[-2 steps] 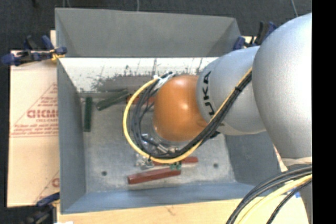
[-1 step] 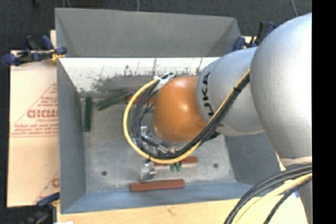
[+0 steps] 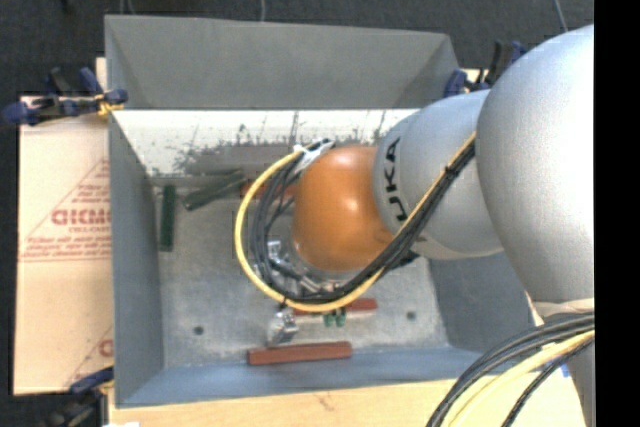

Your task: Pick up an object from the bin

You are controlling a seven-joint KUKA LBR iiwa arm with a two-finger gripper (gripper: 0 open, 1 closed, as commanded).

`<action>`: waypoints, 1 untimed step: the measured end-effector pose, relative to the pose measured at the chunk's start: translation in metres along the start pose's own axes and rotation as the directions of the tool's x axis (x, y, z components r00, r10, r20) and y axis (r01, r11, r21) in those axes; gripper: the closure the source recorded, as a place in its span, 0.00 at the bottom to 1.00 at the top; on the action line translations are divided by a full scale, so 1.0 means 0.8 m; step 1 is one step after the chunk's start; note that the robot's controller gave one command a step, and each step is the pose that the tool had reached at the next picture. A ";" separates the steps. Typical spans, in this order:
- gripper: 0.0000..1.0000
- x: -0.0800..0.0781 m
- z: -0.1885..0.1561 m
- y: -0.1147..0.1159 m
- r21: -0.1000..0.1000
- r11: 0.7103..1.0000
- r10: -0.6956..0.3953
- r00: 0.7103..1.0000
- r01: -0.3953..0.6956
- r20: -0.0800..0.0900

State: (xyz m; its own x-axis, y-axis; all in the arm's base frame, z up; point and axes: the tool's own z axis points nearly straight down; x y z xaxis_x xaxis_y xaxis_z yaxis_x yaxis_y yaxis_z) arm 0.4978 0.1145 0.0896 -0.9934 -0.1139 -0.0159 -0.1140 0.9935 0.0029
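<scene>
My gripper (image 3: 283, 324) hangs low over the front middle of the bin, showing beneath the orange cover. Just in front of it a reddish-brown flat bar (image 3: 300, 353) lies along the bin's front wall, a little apart from the gripper tip. To the gripper's right, a short red stick (image 3: 358, 306) and a small green piece (image 3: 334, 319) lie partly under the arm. Nothing can be seen held in the gripper.
A dark green marker (image 3: 167, 217) lies along the left wall. A second dark green stick (image 3: 214, 192) lies slanted near the back left. The arm and its cables cover the middle and right of the bin.
</scene>
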 end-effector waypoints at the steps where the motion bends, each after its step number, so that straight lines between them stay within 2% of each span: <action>1: 0.00 0.000 -0.001 -0.002 -0.001 1.000 0.011 1.000 -0.011 -0.002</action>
State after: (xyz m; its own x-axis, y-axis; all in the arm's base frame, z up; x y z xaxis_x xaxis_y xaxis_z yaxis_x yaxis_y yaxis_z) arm 0.4978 0.1125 0.0907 -0.9946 -0.1031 -0.0139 -0.1032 0.9947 0.0039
